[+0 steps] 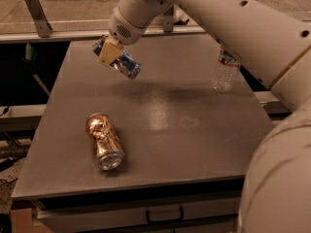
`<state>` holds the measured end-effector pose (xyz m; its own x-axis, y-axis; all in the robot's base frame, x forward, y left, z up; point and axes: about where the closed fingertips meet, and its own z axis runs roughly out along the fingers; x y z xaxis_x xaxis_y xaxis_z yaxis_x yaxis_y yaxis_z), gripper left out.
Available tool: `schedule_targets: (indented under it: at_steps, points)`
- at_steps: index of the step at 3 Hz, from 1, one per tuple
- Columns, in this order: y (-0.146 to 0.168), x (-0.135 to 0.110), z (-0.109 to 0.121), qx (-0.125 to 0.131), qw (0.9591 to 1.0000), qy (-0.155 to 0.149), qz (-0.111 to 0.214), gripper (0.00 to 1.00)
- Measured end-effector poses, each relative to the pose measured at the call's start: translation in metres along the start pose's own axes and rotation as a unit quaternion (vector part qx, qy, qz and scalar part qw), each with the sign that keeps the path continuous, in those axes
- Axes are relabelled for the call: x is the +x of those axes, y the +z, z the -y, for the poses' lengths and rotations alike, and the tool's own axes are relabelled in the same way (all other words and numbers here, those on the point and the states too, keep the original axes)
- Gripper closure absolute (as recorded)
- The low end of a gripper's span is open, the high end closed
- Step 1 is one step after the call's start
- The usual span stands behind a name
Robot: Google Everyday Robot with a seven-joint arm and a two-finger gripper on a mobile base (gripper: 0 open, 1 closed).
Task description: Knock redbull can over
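Nr front-left corner of table: gold can on its side. The gripper hangs over back-left area, clenched on redbull can, which is tilted & off the surface. Risk: released there, it may roll off. Swinging arm could clip water bottle at right edge.

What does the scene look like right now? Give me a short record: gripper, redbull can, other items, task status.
gripper: above the table's far-left area, closed on the redbull can
redbull can: tilted, held clear of the tabletop
gold can: on its side, front left
water bottle: upright, far right, partly behind the arm
table: grey top
task status: the redbull can is not lying on the table
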<state>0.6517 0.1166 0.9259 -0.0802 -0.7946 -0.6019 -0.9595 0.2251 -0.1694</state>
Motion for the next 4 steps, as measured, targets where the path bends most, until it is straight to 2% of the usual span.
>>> schedule_targets:
  at_steps: [1,2,3,4]
  points:
    - [0.015,0.006,-0.013,-0.023,0.9985,-0.013,-0.048,0.83]
    - [0.029,0.011,-0.024,-0.042,0.9961,-0.020,-0.075,0.59]
    - [0.037,0.015,-0.033,-0.055,0.9943,-0.021,-0.089,0.35]
    - [0.043,0.019,-0.042,-0.066,0.9930,-0.021,-0.096,0.05]
